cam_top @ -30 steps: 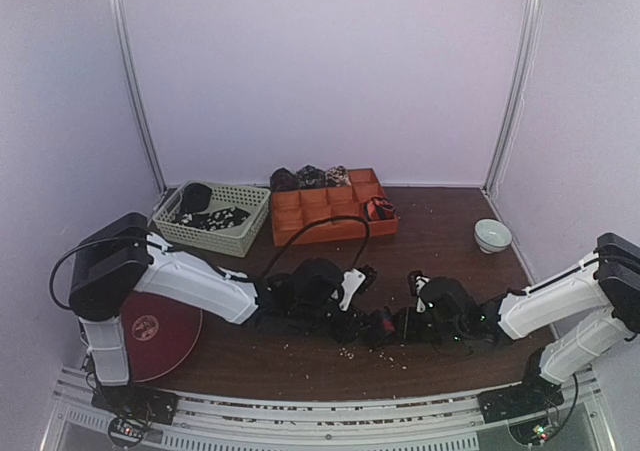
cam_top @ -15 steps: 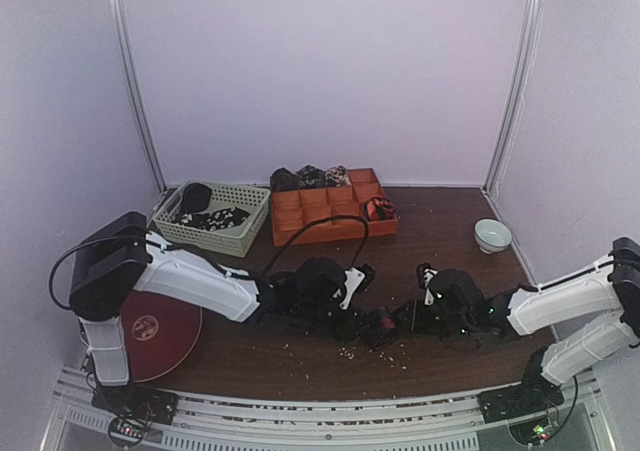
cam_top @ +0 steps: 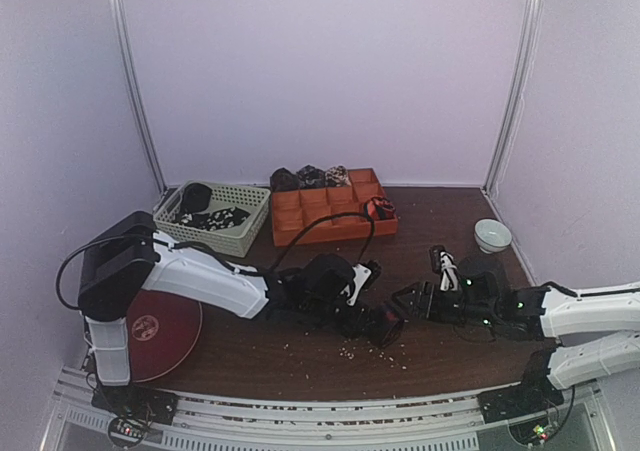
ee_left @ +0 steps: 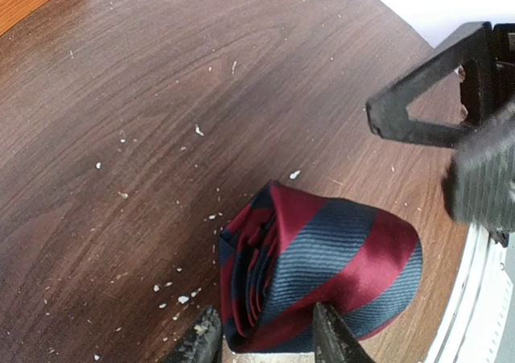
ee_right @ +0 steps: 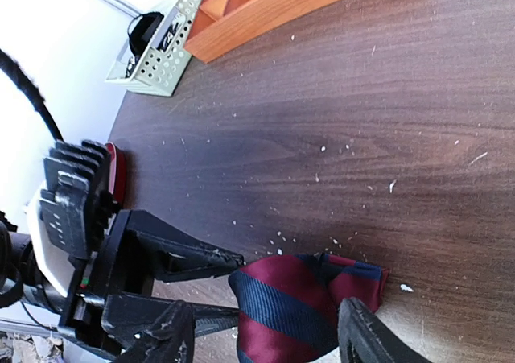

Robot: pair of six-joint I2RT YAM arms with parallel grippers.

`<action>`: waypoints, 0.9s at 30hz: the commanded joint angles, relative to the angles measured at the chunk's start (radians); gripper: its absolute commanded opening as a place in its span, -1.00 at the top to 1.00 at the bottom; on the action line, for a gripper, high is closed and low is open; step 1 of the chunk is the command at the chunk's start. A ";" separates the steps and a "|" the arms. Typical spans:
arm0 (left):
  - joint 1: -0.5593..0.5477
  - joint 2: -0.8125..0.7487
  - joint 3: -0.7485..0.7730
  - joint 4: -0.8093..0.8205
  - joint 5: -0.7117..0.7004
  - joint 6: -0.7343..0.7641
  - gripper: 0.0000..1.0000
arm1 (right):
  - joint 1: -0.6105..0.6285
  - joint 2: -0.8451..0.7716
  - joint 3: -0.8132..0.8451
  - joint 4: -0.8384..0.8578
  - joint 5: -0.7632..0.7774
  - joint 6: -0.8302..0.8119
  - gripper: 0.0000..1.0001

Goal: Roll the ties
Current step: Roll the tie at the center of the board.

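Note:
A tie rolled into a coil, striped dark red and navy [ee_left: 338, 258], lies on the brown table near its front edge. My left gripper [ee_left: 265, 340] is closed around the coil's near end, one finger on each side; in the top view it [cam_top: 378, 321] holds the coil [cam_top: 390, 324] at the table's middle. My right gripper [ee_right: 261, 331] stands open just right of the coil [ee_right: 306, 307], its fingers wide and off the fabric, and is seen from above too [cam_top: 408, 299]. More coiled ties sit at the orange tray's back [cam_top: 310, 177] and right side [cam_top: 380, 208].
An orange compartmented tray [cam_top: 320, 223] and a pale green lattice basket [cam_top: 222, 237] holding dark ties stand at the back. A white bowl [cam_top: 492, 235] sits at the right and a red round plate [cam_top: 160, 331] at the front left. Pale crumbs [cam_top: 350, 349] dot the wood.
My right gripper has opened, let go of the coil and drawn back to the right. The left gripper has shifted slightly right with the coil.

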 commanded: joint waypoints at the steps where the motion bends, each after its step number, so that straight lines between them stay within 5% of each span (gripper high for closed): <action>1: 0.000 0.023 0.025 -0.007 -0.016 -0.009 0.21 | 0.002 0.029 -0.001 -0.011 -0.050 -0.021 -0.26; 8: 0.008 0.026 0.028 -0.008 -0.014 -0.020 0.21 | 0.003 0.142 0.037 -0.012 -0.074 -0.087 -0.23; 14: 0.028 0.016 0.015 -0.026 -0.020 -0.080 0.18 | -0.005 0.231 0.033 0.022 -0.073 -0.074 0.06; 21: 0.077 -0.138 -0.226 0.170 0.020 -0.357 -0.29 | -0.018 0.244 0.005 0.047 -0.083 -0.056 0.19; 27: 0.071 -0.150 -0.370 0.402 0.094 -0.600 -0.46 | -0.025 0.254 -0.039 0.113 -0.110 -0.016 0.22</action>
